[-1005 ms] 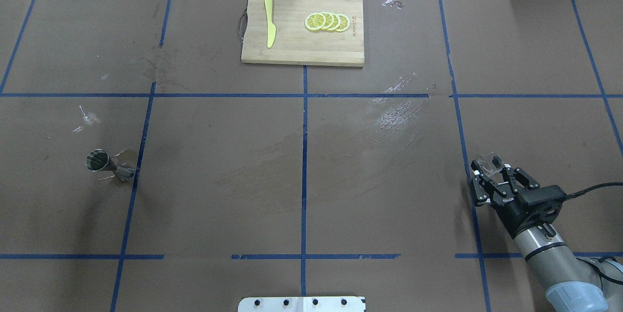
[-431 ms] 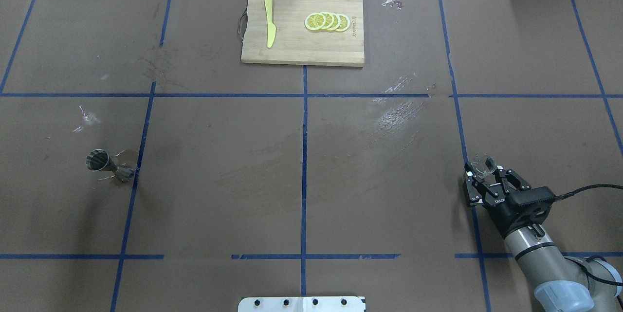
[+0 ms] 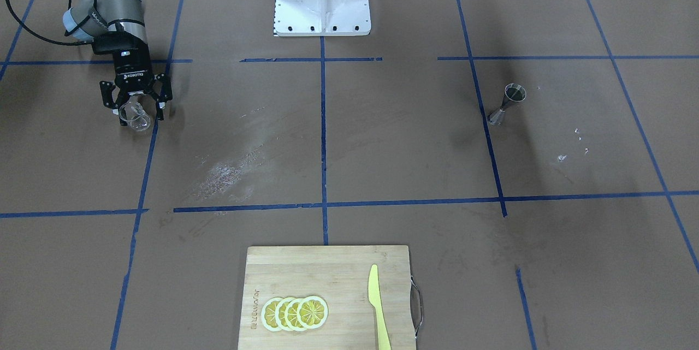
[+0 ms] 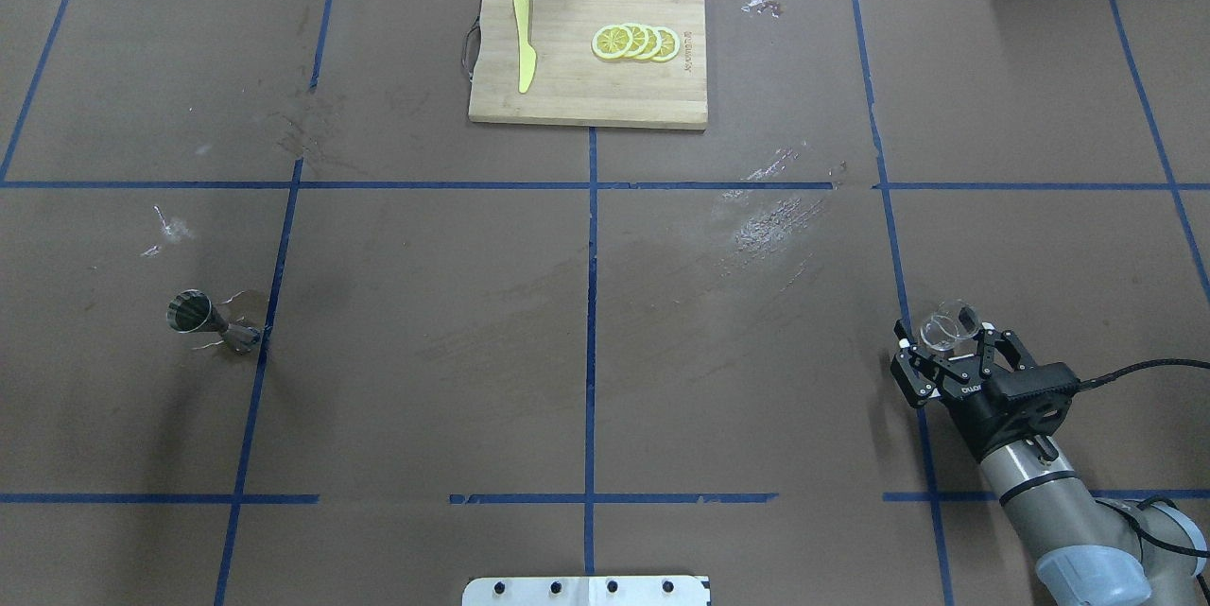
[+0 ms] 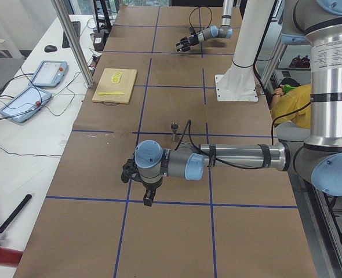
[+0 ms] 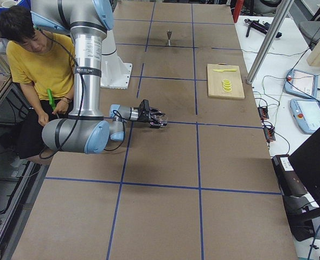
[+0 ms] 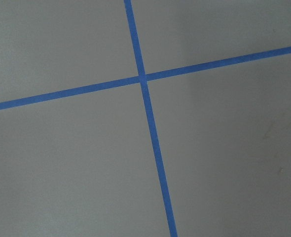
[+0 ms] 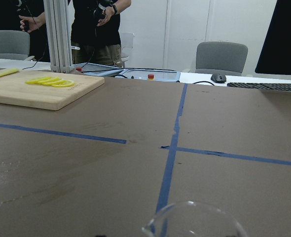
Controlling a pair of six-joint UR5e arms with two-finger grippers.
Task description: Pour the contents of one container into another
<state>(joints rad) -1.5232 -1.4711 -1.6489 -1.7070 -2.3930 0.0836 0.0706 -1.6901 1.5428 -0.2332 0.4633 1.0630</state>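
Steadiness counts, I'd say: the right gripper (image 4: 943, 339), clamped on the clear glass cup (image 4: 948, 324), should carry it level toward the steel jigger (image 4: 203, 320) standing well apart on the left of the table (image 4: 425, 379), a gap the overhead shows while its wrist camera catches only the cup's rim; the left gripper (image 5: 148, 196) is open.
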